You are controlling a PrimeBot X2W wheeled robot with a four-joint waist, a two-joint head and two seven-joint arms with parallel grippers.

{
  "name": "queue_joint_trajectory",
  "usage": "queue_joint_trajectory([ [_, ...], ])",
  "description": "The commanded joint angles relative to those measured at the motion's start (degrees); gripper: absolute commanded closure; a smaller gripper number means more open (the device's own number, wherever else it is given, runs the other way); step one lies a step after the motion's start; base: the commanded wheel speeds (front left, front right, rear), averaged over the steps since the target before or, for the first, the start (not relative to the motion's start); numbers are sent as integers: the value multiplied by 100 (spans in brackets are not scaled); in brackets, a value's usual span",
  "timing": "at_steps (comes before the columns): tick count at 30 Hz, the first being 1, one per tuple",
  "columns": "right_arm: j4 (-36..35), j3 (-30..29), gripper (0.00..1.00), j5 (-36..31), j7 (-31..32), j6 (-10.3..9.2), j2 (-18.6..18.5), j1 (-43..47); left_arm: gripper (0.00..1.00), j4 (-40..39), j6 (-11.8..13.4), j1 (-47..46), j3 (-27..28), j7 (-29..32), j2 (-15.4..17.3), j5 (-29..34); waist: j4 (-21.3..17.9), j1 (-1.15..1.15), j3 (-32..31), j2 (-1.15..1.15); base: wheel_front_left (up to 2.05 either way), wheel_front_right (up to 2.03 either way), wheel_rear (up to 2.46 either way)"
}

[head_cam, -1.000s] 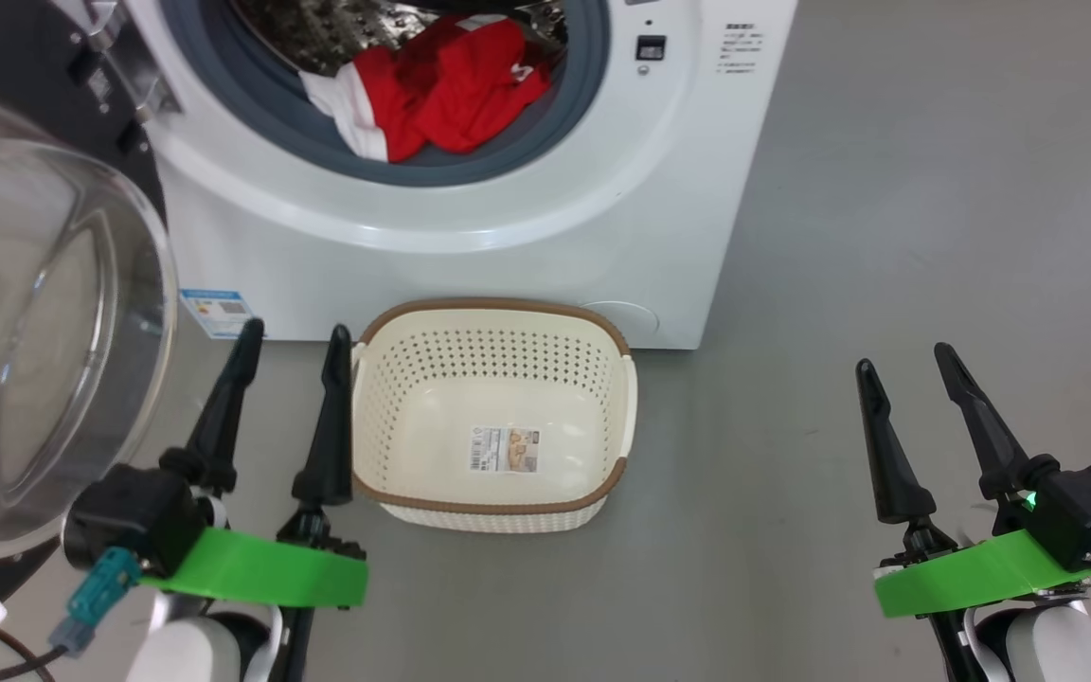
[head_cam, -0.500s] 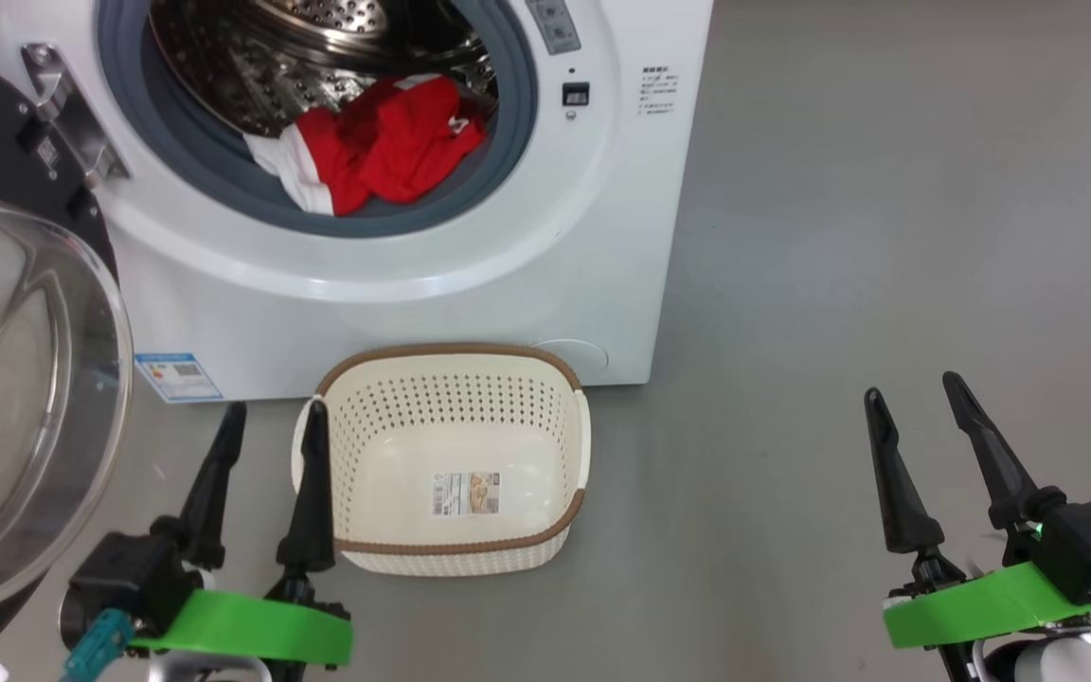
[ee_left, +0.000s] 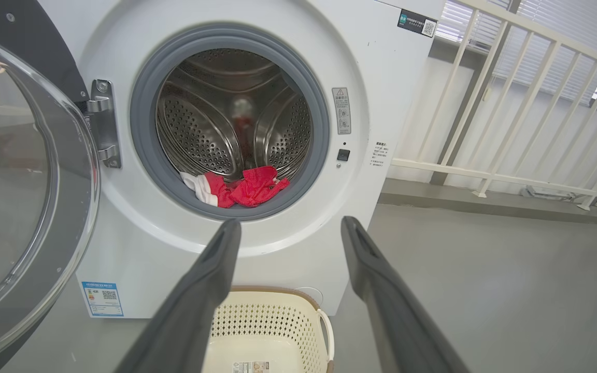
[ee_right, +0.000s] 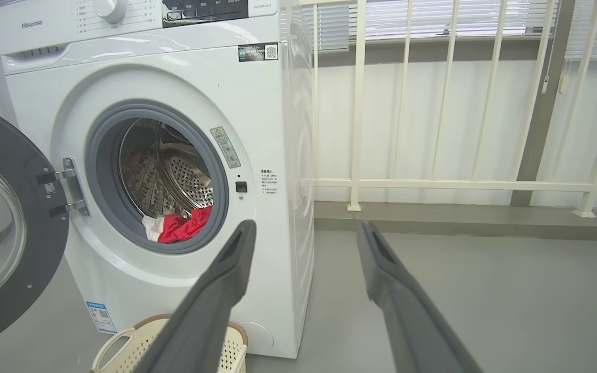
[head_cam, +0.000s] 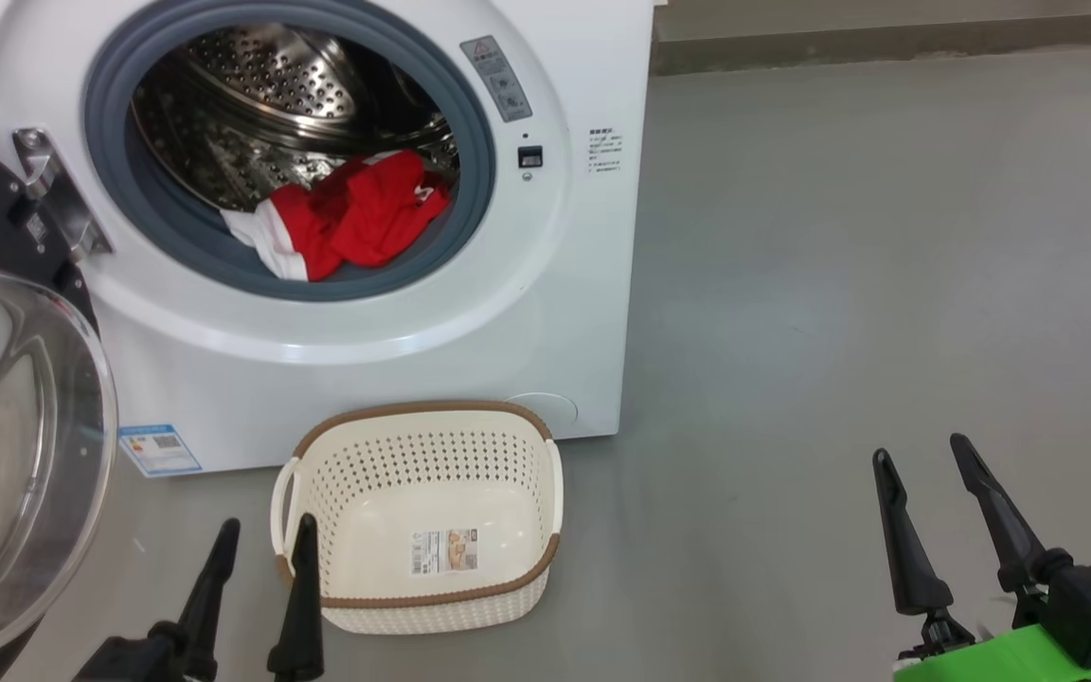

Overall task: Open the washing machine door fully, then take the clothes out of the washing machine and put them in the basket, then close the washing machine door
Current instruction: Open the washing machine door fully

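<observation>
The white washing machine (head_cam: 545,313) stands with its door (head_cam: 15,455) swung wide open to the left, its glass bowl bulging out. Red clothes (head_cam: 347,223) with white trim lie at the drum's front lip; they also show as clothes (ee_left: 236,187) and clothes (ee_right: 179,226) in the wrist views. The cream basket (head_cam: 418,516) sits on the floor just before the machine, with nothing in it but its label. My left gripper (head_cam: 264,530) is open beside the basket's left handle. My right gripper (head_cam: 920,447) is open over bare floor, far right of the basket.
Grey floor (head_cam: 839,284) spreads to the right of the machine. A white railing (ee_right: 433,181) with a low step runs behind and to the right. The open door (ee_left: 13,181) takes up the space to the left of the drum opening.
The head camera has tilted up and pulled back: the drum opening shows whole and both grippers sit lower in the picture. The clothes, basket and door keep their places relative to the machine.
</observation>
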Motion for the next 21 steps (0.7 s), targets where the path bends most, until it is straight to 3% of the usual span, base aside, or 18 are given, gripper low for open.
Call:
queue_joint_trajectory([
  [1, -179, 162, 0, -75, -51, 36, -51, -58, 0, -182, 29, -69, 221, -45, 48, -29, -68, 0, -67, 0, 0, 0, 0],
  [21, -398, 23, 0, 10, -52, 36, -51, 335, 0, -384, 0, 290, 119, -91, 136, -93, -11, 0, -98, 0, 0, 0, 0],
])
